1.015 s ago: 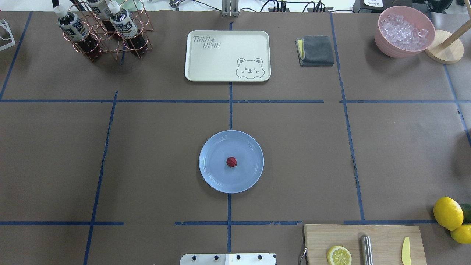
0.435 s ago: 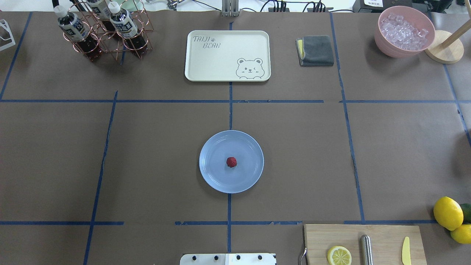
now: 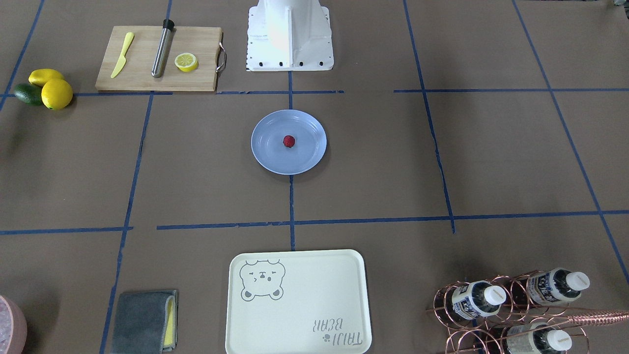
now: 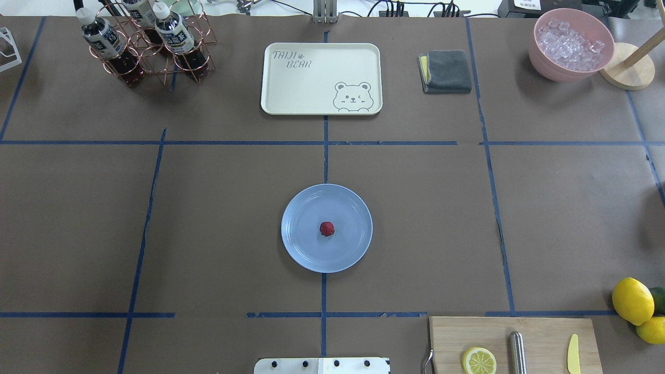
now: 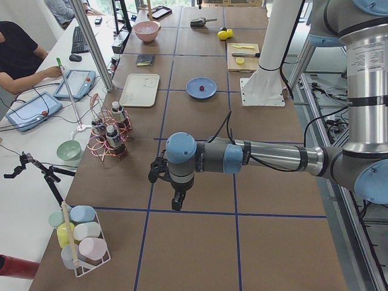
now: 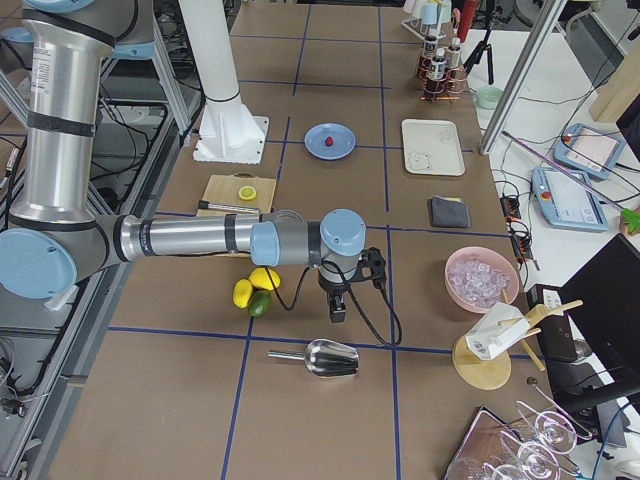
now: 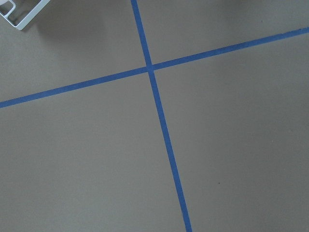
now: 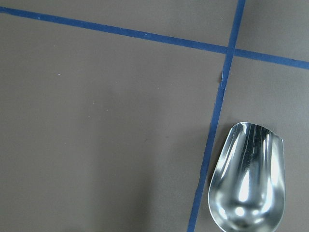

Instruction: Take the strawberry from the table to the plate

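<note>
The small dark-red strawberry [image 4: 327, 228] [image 3: 289, 141] lies near the middle of the light blue plate [image 4: 301, 244] [image 3: 268, 152], which rests on the brown-paper table [image 4: 208, 218] with blue tape lines. No gripper is near it. My left gripper [image 5: 176, 203] shows only in the exterior left view, far out over the table's left end. My right gripper [image 6: 338, 310] shows in the exterior right view, beyond the lemons. I cannot tell whether either is open or shut.
A cream bear tray [image 4: 321, 78] lies beyond the plate. A copper bottle rack [image 4: 145, 44] stands far left, a grey cloth [image 4: 446, 71] and pink ice bowl [image 4: 570, 44] far right. A cutting board [image 4: 514, 345] with half lemon, lemons [image 4: 632, 300] and a metal scoop [image 6: 325, 357] sit near the right.
</note>
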Available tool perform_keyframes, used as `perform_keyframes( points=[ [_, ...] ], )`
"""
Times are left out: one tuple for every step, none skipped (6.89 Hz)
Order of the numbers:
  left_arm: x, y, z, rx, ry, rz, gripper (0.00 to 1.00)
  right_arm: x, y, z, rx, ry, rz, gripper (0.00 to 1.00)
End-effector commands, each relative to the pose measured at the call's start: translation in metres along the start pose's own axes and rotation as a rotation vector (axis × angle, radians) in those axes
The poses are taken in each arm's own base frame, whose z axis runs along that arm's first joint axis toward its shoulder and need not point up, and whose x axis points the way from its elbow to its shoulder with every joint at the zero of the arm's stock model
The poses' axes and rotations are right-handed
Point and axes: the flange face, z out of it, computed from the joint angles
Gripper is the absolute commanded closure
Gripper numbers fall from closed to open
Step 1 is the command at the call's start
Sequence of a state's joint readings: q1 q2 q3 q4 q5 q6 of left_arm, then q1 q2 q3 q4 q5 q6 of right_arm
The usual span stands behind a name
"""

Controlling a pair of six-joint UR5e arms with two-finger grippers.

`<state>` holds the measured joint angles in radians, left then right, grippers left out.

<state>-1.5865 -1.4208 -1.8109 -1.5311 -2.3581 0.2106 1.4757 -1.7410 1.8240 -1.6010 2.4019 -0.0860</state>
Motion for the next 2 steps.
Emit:
perform_keyframes(
  points=[
    [0.0, -0.0013, 0.0, 0.001, 0.001, 0.001, 0.0, -0.0001, 0.0, 0.0, 0.001, 0.0, -0.001, 0.0],
    [0.0007, -0.0043, -0.0012, 0.004, 0.0, 0.003, 0.0, -0.0001, 0.0, 0.0, 0.001, 0.0, -0.001, 0.0]
  ],
)
